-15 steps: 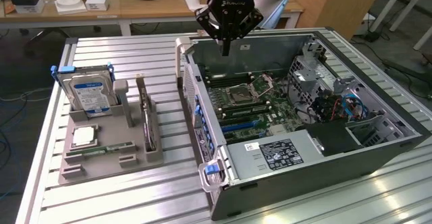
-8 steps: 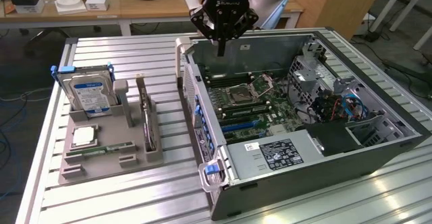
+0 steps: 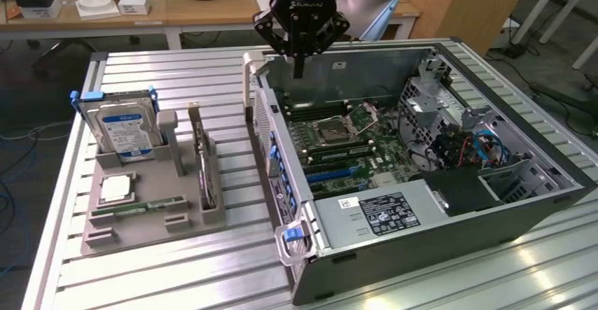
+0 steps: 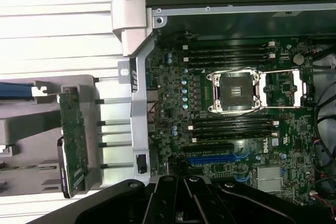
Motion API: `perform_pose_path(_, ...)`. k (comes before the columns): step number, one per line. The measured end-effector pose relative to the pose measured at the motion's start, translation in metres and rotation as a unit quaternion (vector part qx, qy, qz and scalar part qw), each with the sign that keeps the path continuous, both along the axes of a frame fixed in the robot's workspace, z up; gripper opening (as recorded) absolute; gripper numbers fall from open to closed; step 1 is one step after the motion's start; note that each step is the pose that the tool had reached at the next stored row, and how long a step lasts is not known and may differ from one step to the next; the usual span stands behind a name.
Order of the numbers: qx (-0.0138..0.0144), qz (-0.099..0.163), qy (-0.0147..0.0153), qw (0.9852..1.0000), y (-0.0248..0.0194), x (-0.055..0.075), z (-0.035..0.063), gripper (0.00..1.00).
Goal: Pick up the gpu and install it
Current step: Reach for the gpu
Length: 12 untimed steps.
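One gripper (image 3: 299, 71), fingers together and empty, hangs over the open case. The gpu (image 3: 204, 164) stands on edge in the grey tray (image 3: 140, 215), towards the case at the exterior view's right, long axis far-to-near.

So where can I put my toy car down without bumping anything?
The table is bare along its near edge, in front of the tray and the case. It is also bare behind the drive. The gap between tray and case is narrow. The tray is crowded: drive, gpu, chip, RAM. The case is packed too.
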<state>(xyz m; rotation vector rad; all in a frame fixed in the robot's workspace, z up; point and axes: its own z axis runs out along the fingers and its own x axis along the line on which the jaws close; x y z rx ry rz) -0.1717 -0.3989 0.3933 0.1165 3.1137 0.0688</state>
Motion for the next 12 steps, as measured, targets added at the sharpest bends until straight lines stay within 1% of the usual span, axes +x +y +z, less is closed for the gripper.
perform_pose_path(12, 0.0, 0.0, 0.0, 1.0, 0.0, -0.017, 0.0, 0.1)
